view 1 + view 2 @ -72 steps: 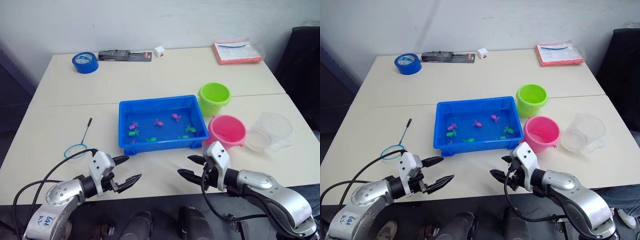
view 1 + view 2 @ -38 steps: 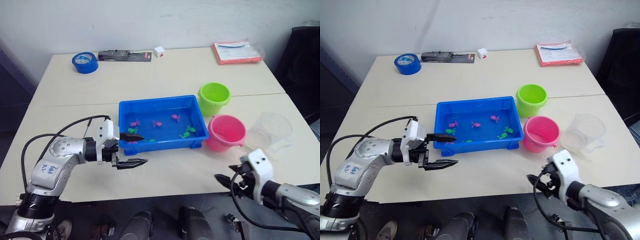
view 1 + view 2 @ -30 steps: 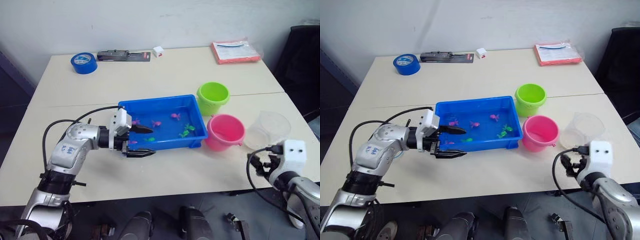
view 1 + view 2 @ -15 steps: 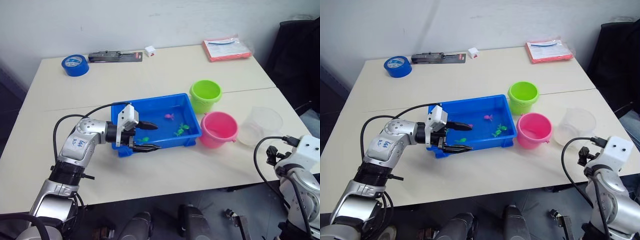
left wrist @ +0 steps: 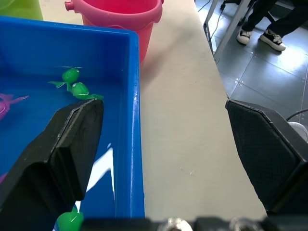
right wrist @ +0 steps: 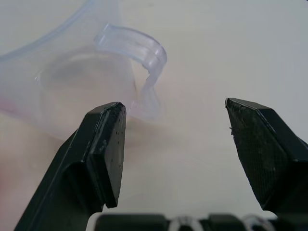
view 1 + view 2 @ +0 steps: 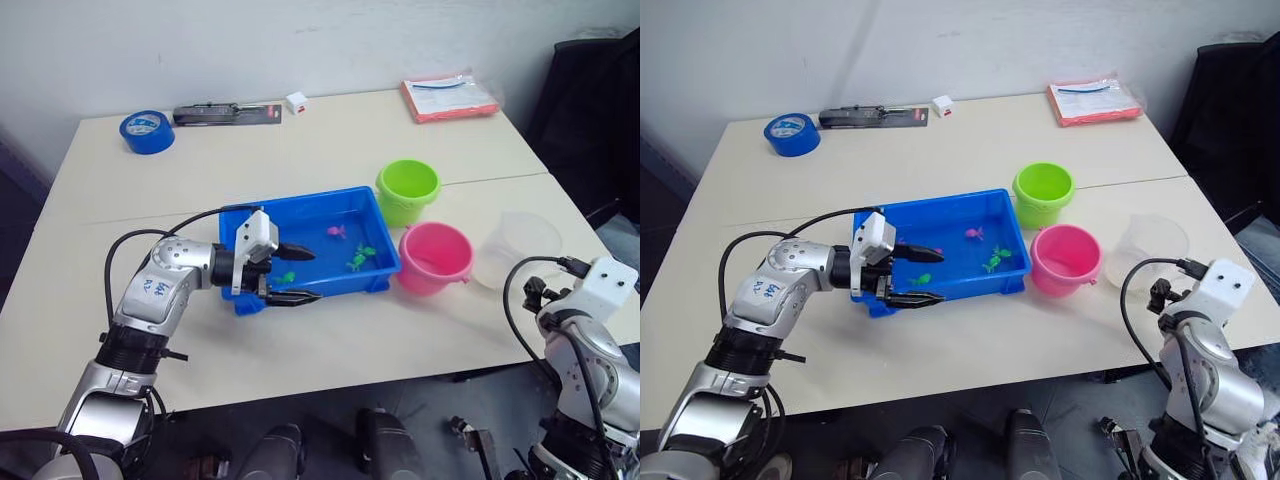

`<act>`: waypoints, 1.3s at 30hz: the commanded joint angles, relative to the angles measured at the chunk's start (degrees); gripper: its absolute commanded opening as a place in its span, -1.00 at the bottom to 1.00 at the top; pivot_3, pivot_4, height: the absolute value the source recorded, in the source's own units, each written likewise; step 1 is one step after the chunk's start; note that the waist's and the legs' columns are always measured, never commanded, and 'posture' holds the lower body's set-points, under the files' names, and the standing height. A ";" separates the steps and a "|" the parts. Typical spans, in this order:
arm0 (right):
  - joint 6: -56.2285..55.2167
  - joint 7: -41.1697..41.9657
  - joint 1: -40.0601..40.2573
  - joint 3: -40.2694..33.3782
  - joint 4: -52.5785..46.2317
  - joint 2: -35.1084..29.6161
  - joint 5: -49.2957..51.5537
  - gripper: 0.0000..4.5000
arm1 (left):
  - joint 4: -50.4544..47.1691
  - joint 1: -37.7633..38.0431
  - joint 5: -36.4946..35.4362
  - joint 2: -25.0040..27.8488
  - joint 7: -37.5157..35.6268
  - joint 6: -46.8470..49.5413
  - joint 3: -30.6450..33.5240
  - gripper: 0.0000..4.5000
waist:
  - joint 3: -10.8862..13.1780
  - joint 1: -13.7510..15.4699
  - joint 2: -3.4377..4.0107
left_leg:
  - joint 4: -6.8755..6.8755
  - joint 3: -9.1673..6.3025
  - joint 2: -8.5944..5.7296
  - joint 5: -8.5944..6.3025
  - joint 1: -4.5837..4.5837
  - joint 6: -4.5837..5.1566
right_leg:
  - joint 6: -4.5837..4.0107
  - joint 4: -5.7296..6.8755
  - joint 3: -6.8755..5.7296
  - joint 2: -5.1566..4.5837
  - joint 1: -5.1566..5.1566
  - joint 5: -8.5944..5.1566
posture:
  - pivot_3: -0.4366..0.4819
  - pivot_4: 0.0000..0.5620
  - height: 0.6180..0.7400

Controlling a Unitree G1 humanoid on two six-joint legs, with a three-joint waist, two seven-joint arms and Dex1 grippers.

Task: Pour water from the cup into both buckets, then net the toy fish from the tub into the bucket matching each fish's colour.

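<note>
The blue tub (image 7: 370,222) holds water and several toy fish, among them a pink fish (image 7: 337,232) and a green fish (image 7: 358,259). My left gripper (image 7: 303,275) is open astride the tub's near rim. In the left wrist view one finger (image 5: 62,144) hangs over the water and the other over the table. The green bucket (image 7: 408,189) and pink bucket (image 7: 435,258) stand just right of the tub. The clear cup (image 7: 517,247) is right of the pink bucket. My right gripper (image 6: 173,103) is open beside it, with the cup's handle (image 6: 144,53) just ahead of the fingers.
At the table's far edge lie a blue tape roll (image 7: 147,131), a black tool pack (image 7: 225,113), a small white cube (image 7: 296,102) and a red packet (image 7: 450,96). A black chair (image 7: 595,110) stands on the right. A person's shoes (image 5: 272,39) are on the floor.
My left gripper has moved from the table's near edge up to the tub's rim. My right gripper has swung out right to the cup. The camera has shifted.
</note>
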 commanded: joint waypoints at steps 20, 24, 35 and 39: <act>-16.71 -2.00 -6.18 0.99 12.03 -1.81 -6.02 1.00 | -4.86 1.14 -0.64 1.82 2.88 3.43 1.70 0.95 | 0.00 -0.11 0.01 | 0.03 0.07 0.01 0.00 0.01 0.00 | 0.00 0.08 0.04 0.03 -0.03 0.00 | -0.05 -0.47 1.00; -18.70 -2.11 -6.53 1.72 13.67 -1.96 -6.71 1.00 | -5.09 1.31 -0.55 1.89 3.23 3.22 1.80 0.95 | -0.01 -0.15 0.01 | 0.03 0.08 0.01 0.00 0.01 0.00 | 0.00 0.08 0.05 0.03 -0.03 0.00 | -0.05 -0.47 1.00; -21.33 -1.61 -6.72 3.15 14.49 -2.51 -7.17 -0.64 | -5.63 2.34 -0.48 2.08 4.07 3.06 1.98 1.00 | -0.02 -0.14 0.03 | 0.05 0.10 0.01 0.00 0.02 0.00 | 0.00 0.09 0.06 0.03 -0.03 0.00 | -0.05 -0.47 1.00; -21.84 -1.29 -6.43 3.49 13.92 -2.53 -6.75 -0.69 | -5.67 2.43 -0.55 2.10 4.21 3.13 2.04 1.00 | -0.02 0.14 0.02 | 0.08 0.06 0.01 0.00 0.02 0.00 | 0.00 0.10 0.03 0.03 -0.01 0.00 | -0.05 -0.47 1.00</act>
